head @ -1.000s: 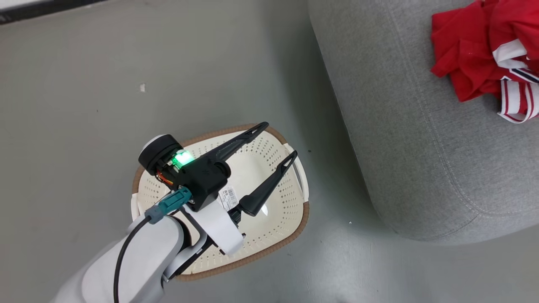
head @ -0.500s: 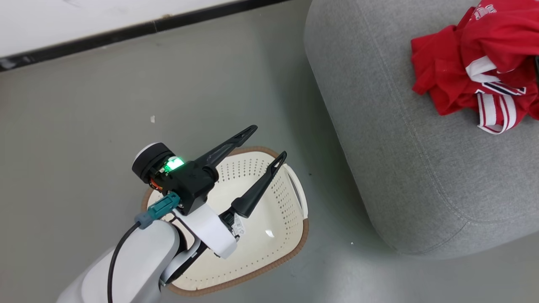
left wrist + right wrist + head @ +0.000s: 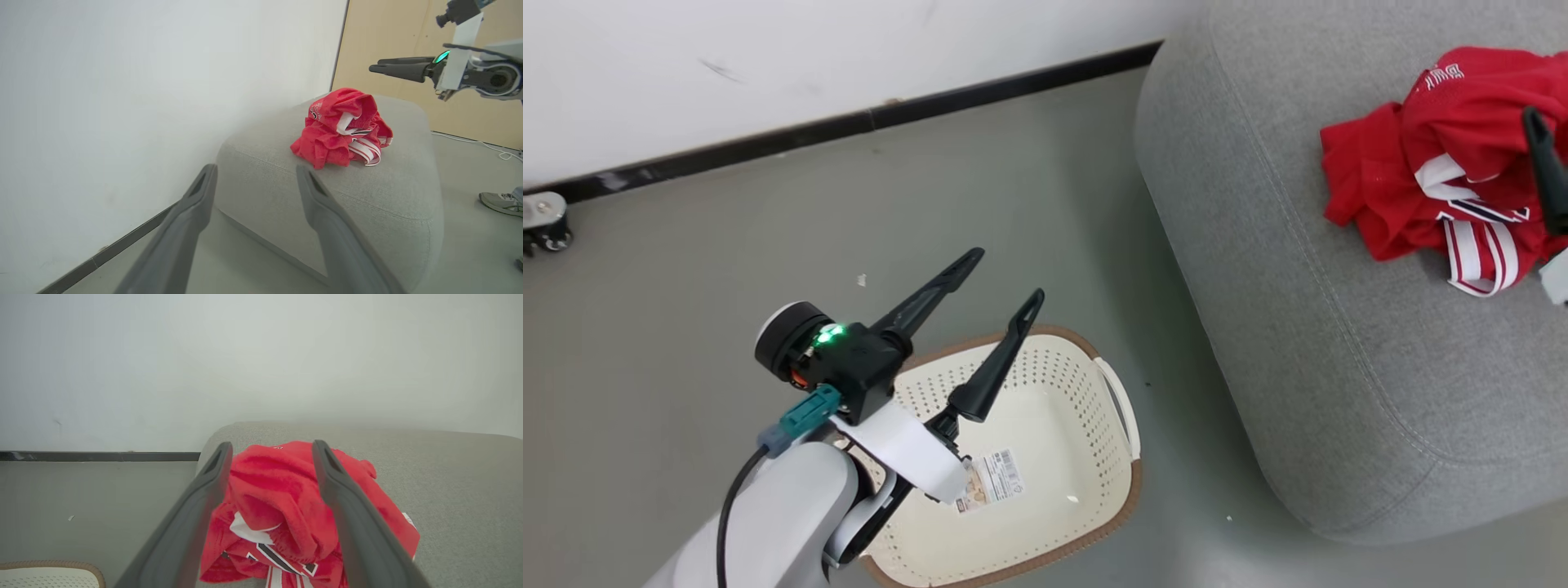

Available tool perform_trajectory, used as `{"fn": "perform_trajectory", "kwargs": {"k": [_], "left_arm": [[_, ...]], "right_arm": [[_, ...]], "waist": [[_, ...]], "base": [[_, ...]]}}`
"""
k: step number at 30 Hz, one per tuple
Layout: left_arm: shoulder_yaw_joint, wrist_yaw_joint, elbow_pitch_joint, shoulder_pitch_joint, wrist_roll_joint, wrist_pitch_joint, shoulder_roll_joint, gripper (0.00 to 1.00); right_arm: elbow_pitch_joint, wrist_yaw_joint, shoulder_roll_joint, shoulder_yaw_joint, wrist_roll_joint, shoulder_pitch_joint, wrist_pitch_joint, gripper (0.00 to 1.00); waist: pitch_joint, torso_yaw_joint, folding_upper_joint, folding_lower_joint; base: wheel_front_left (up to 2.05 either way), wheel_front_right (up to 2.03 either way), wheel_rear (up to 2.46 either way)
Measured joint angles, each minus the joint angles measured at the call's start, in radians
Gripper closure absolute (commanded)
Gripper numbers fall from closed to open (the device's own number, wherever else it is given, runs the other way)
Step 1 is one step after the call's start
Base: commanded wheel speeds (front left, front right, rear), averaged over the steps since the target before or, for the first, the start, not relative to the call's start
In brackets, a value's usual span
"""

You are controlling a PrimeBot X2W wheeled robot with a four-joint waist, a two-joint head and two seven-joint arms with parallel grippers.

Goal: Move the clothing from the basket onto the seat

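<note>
The left end effector (image 3: 1002, 278) hangs spread wide and empty over the far rim of the basket (image 3: 1086, 425), which holds only its label. To the right, the clothing (image 3: 1413, 188) lies heaped on the seat (image 3: 1298, 367). The right end effector (image 3: 272, 446) hovers wide and empty over the heap. A low pull-away could snag loose fabric and drag it off.

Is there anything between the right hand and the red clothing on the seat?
Nothing visible does. The right hand is open above the clothing, which lies on the seat, with free space between them.
</note>
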Motion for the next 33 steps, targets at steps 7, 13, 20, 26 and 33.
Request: {"fn": "perform_trajectory", "kwargs": {"k": [7,13,20,26,33], "left_arm": [[0.041,0.031,0.01,0.024,-0.025,-0.013,0.003,0.0],[0.067,0.053,0.027,0.061,-0.039,-0.015,0.009,0.0],[0.103,0.076,0.036,0.089,-0.056,-0.023,0.013,0.0],[0.151,0.1,0.053,0.132,-0.086,-0.032,0.012,0.0],[0.182,0.109,0.071,0.171,-0.101,-0.035,0.013,0.0]], "right_arm": [[-0.073,0.0,0.018,0.014,-0.003,0.013,-0.002,0.0],[-0.117,0.0,0.068,-0.005,0.001,0.058,-0.004,0.0],[-0.17,0.0,0.093,-0.047,-0.001,0.099,-0.004,0.0],[-0.206,0.0,0.142,-0.068,-0.001,0.163,-0.006,0.0],[-0.255,0.0,0.177,-0.087,-0.019,0.239,-0.007,0.0]], "waist": [[-0.042,0.036,0.0,0.0],[-0.074,0.07,0.0,0.0001],[-0.102,0.104,0.0,0.0],[-0.131,0.136,0.0,0.0],[-0.164,0.169,0.0,0.0]], "base": [[0.0,0.0,0.0],[0.0,0.0,0.0],[0.0,0.0,0.0],[0.0,0.0,0.0],[0.0,0.0,0.0]]}}
